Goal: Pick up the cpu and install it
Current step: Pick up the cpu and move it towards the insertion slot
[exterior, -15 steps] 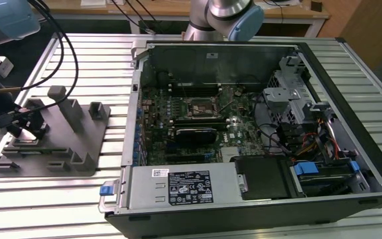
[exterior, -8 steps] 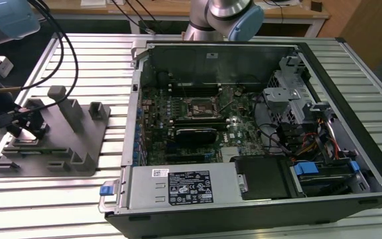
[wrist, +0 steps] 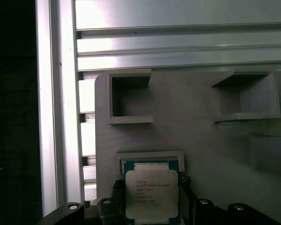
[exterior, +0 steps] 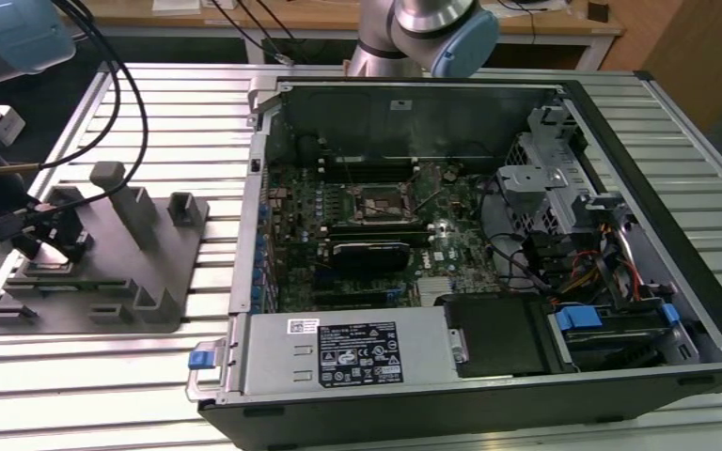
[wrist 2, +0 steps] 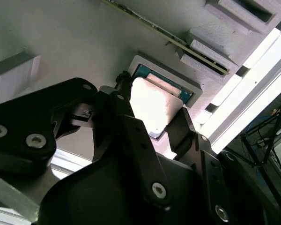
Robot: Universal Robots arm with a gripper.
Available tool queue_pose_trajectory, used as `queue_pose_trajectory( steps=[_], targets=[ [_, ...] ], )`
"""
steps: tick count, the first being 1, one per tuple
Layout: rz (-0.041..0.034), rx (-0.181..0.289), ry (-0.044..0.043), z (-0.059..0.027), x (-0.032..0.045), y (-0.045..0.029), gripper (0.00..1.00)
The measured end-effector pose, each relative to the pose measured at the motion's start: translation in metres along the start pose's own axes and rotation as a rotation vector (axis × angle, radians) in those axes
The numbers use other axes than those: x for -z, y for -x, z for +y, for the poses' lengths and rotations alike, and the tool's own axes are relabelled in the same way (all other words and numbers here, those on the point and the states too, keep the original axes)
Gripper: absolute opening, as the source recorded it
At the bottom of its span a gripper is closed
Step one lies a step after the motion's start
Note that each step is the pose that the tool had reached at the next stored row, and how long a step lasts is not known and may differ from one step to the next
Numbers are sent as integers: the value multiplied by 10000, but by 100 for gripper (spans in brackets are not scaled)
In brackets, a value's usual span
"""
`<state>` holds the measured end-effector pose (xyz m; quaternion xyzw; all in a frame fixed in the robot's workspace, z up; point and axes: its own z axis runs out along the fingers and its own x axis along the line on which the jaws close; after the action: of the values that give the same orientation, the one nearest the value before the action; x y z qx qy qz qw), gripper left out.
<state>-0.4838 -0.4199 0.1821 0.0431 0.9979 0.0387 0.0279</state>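
Bench (exterior: 86,376): slotted aluminium, nothing fancy. Open pc case (exterior: 436,418) lying on its side, hogs most of it. Grey fixture block (exterior: 98,272) flat on bench just beside case, exterior view's left, small gap between.

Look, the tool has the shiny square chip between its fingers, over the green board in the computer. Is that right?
Not quite. The tool does have the cpu between its fingers, but over the grey fixture block instead. The first wrist view shows it.
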Motion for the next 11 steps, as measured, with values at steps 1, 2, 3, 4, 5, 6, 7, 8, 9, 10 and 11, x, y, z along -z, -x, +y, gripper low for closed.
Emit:
queue_pose_trajectory(
  steps=[1,2,3,4,5,6,7,8,9,10,11],
  targets=[
    [0,0,0,0,0,0,55],
    [0,0,0,0,0,0,61],
    [0,0,1,0,1,0,61],
    [-1,0,1,0,1,0,61],
    [-1,0,1,0,1,0,67],
    [0,0,0,0,2,0,67],
    [0,0,0,0,2,0,67],
    [0,0,0,0,2,0,67],
    [0,0,1,0,2,0,67],
    [0,0,0,0,2,0,67],
    [0,0,0,0,3,0,67]
  ],
)
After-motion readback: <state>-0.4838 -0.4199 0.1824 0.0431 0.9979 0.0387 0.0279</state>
